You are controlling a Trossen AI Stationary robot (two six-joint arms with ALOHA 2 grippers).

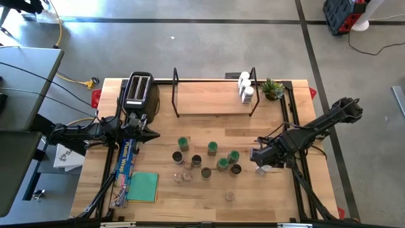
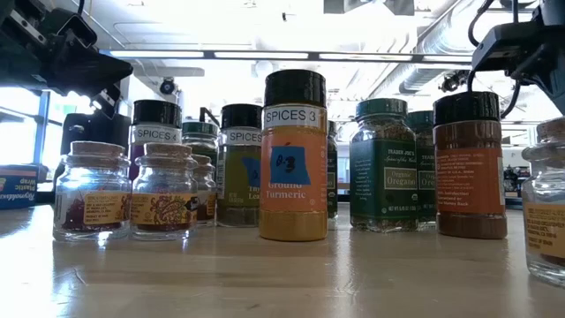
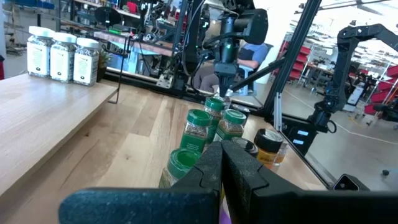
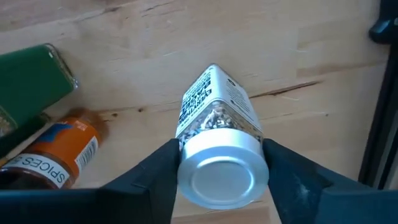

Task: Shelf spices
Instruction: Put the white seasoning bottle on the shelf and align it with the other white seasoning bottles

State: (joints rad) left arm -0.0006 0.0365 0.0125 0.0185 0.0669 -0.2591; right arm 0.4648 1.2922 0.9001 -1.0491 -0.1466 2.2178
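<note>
Closest to the right wrist camera, a clear square-shouldered jar with a silver-white lid and a printed white label (image 4: 217, 137) sits clamped between the right gripper's (image 4: 217, 165) two dark fingers (image 4: 152, 171), which press on either side of its lid. From above, that right gripper (image 1: 264, 158) hangs over the right part of the light wooden desk (image 1: 266, 196), near its right edge and just beside the loose cluster of jars.

That cluster stands on the middle of the desk toward the front edge: small cylindrical spice jars with green lids (image 1: 183, 143), dark-lidded ones (image 1: 206, 172) and a few low clear glass jars (image 1: 178, 177), with one more clear jar (image 1: 229, 197) apart, nearer the front edge. At desk height a yellow turmeric jar with a black lid and a blue sticker (image 2: 294, 155) stands foremost among them, with a green-lidded oregano jar (image 2: 382, 163) to one side.

The left gripper (image 1: 150, 133) waits over the left part of the desk, its fingers (image 3: 208, 171) pressed together, empty. Below it a blue flat box (image 1: 125, 166) and a green cloth (image 1: 143, 187) lie near the front left corner.

Farther back, the wide low shelf of light wood with black wire uprights (image 1: 209, 98) runs along the rear edge. Three white-lidded jars (image 1: 245, 85) stand at its right end. A black-and-silver toaster (image 1: 138, 90) sits at the rear left corner, a small green potted plant (image 1: 273, 88) at the rear right.
</note>
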